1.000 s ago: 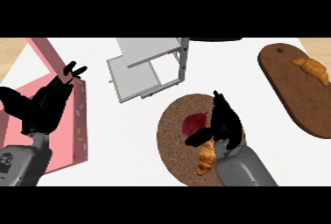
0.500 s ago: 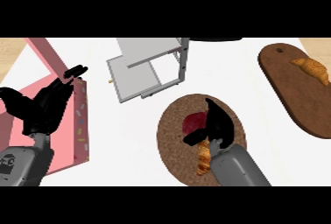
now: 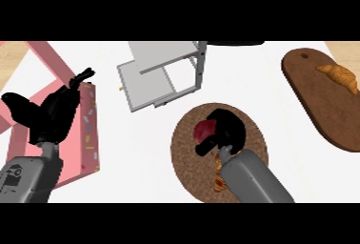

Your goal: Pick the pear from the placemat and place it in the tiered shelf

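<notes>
R hand (image 3: 226,129) round pear (image 3: 205,130) (on placemat (image 3: 188,162)) – L idle

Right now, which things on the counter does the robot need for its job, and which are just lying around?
For the job:
- red pear
- round brown placemat under it
- grey tiered shelf
- right hand, fingers curled over the pear

Just lying about:
- wooden board with a croissant
- second croissant on the placemat
- pink box
- left hand, resting open
</notes>
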Robot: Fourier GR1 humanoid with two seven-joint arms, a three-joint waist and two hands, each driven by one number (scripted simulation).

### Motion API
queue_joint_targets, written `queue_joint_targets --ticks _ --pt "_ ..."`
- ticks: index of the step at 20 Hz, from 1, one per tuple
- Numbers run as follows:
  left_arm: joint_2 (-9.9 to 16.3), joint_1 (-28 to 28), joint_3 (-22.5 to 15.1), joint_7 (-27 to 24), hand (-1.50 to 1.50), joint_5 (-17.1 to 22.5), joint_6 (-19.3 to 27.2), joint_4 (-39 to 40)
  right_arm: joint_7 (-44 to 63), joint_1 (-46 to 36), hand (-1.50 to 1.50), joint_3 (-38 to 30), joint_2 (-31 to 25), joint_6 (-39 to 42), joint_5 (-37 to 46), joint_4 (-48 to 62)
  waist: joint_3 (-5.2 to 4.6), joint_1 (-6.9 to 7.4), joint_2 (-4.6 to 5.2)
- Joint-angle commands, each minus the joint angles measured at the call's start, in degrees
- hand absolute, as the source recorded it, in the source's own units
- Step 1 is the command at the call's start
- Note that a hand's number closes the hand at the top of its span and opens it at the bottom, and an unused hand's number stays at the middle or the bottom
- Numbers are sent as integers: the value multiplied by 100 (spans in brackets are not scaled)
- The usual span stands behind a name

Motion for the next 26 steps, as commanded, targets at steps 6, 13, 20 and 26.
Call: queue_joint_targets --ticks 6,13,20,26 --pt "-270 -564 -574 31 0 -47 -350 36 205 -1561 150 2447 67 806 -326 172 -1 1377 233" --pt "-459 -807 -797 42 0 -105 -369 260 583 -2603 150 2807 67 320 -1005 28 1 1463 236" --pt "-349 -808 -752 32 0 -119 -399 390 894 -3784 150 2385 65 -943 -863 -419 -8 1333 66" --pt "-294 -910 -551 111 0 -70 -265 537 1327 -4661 150 2053 62 -1375 -782 -307 -19 1027 51"
